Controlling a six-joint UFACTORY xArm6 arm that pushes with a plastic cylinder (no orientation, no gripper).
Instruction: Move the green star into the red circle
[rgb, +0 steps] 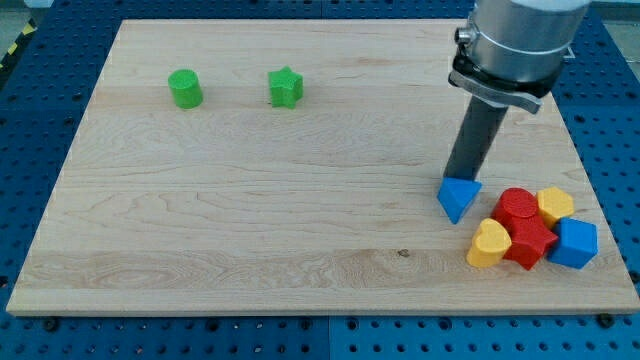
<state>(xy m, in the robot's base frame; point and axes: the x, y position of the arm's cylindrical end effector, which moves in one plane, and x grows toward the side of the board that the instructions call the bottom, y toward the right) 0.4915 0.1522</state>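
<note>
The green star (285, 87) lies at the view's upper left of the wooden board (250, 200). The red circle (516, 206) sits at the lower right, in a cluster of blocks. My tip (462, 177) is at the right, touching the top of a blue triangle (458, 197), left of the red circle and far to the right of the green star.
A green cylinder (185, 88) stands left of the star. Around the red circle are a red star (529, 243), a yellow heart (489, 244), a yellow hexagon (555, 205) and a blue cube (574, 242). The board's right edge is close to the cluster.
</note>
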